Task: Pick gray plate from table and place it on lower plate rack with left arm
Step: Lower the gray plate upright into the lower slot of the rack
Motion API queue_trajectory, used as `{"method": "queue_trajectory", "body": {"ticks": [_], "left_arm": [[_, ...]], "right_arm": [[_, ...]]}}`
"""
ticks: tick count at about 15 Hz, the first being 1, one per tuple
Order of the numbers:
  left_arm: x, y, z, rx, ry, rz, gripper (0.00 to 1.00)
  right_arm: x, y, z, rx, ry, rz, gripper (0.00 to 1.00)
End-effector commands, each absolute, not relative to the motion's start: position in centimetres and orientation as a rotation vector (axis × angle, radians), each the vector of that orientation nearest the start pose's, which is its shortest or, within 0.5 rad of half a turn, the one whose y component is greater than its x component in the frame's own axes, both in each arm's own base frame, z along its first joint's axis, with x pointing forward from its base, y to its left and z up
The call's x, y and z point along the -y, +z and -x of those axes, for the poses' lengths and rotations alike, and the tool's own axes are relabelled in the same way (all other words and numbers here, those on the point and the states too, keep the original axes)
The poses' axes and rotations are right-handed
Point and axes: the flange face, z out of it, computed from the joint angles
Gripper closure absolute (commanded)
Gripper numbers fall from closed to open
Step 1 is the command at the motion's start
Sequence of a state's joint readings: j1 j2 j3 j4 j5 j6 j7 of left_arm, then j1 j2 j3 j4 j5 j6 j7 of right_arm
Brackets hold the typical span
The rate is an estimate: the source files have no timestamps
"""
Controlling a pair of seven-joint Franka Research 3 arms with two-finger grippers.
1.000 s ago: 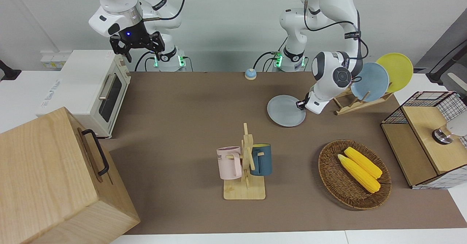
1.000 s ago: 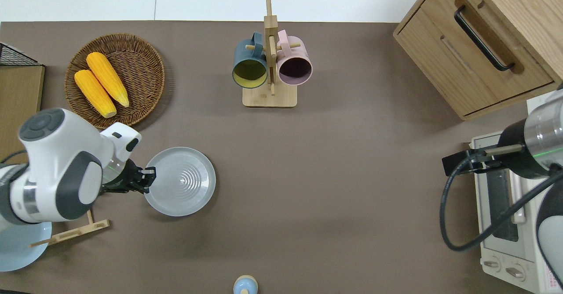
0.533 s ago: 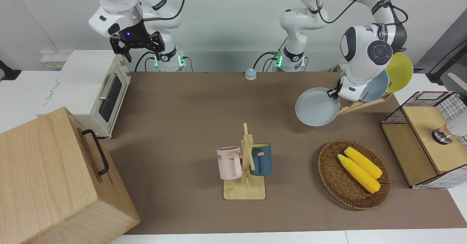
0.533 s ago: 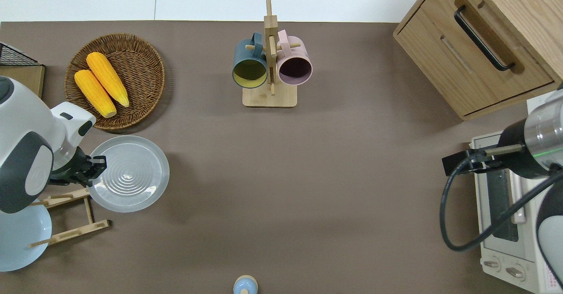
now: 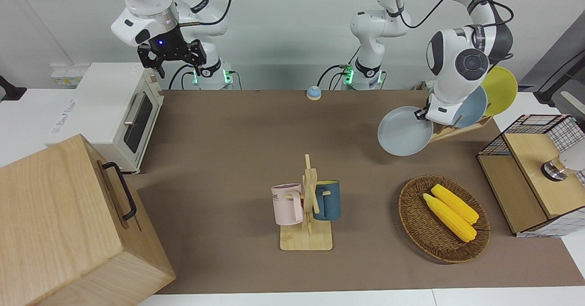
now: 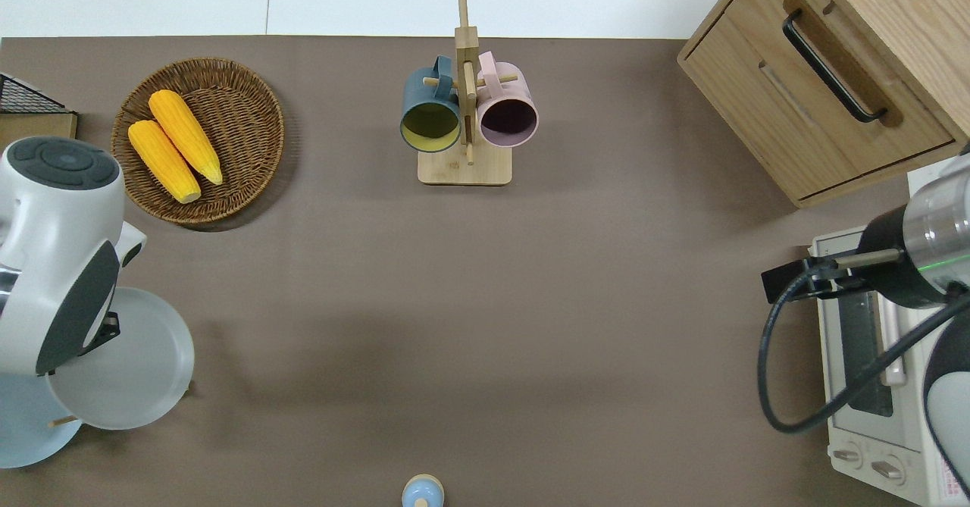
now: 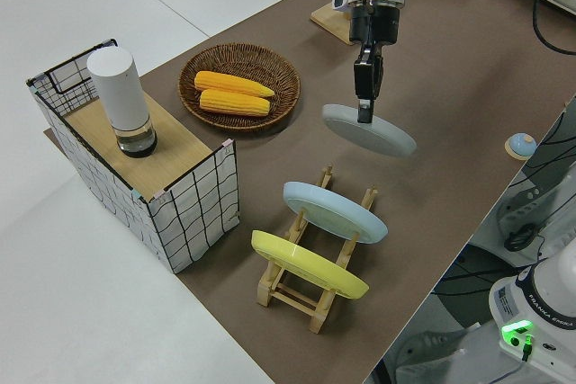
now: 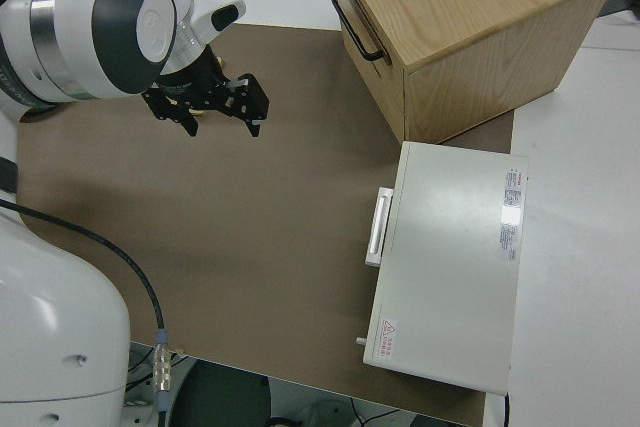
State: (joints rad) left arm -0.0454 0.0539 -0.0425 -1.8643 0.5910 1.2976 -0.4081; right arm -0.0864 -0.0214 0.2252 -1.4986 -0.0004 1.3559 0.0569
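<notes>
legible text: pink mug [image 5: 288, 204] on the wooden mug stand [image 5: 309, 211], dark letters "me", partly hidden. white oven [image 8: 448, 265], top face, red warning triangle and printed label, wording unreadable. robot arm's base, "FRANKA EMIKA".

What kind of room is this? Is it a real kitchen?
Probably a robot lab made to look like a kitchen. Two white robot arms work at a table, and the left hand holds a gray plate. There is a toaster oven, a mug stand and a basket of corn.
</notes>
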Motion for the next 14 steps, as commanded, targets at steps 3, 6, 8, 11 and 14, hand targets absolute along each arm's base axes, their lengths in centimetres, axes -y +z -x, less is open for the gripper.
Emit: {"method": "queue_trajectory", "body": {"ticks": [3,6,8,11,14], "left_arm": [[-4.7,47.1,-51.1,0.389,0.514,2.096,1.0],[-4.5,44.6,-51.8,0.451,0.497,2.048,1.0],[-4.4,42.6,-51.9,0.475,0.499,2.019,1.0],[-3.5,40.2,-52.2,0.487,0.503,1.991,1.0],[-2.9,39.0,-52.1,0.47,0.518,1.998,0.87]], "right_arm": [[-7.1,65.6,-51.7,0.123,0.198,3.148,0.011],[-7.1,65.6,-51.7,0.123,0.198,3.148,0.011],[-7.0,65.6,-51.7,0.121,0.198,3.148,0.011],[-7.1,65.6,-51.7,0.123,0.198,3.148,0.011],[-7.0,65.6,-51.7,0.121,0.198,3.148,0.013]]}}
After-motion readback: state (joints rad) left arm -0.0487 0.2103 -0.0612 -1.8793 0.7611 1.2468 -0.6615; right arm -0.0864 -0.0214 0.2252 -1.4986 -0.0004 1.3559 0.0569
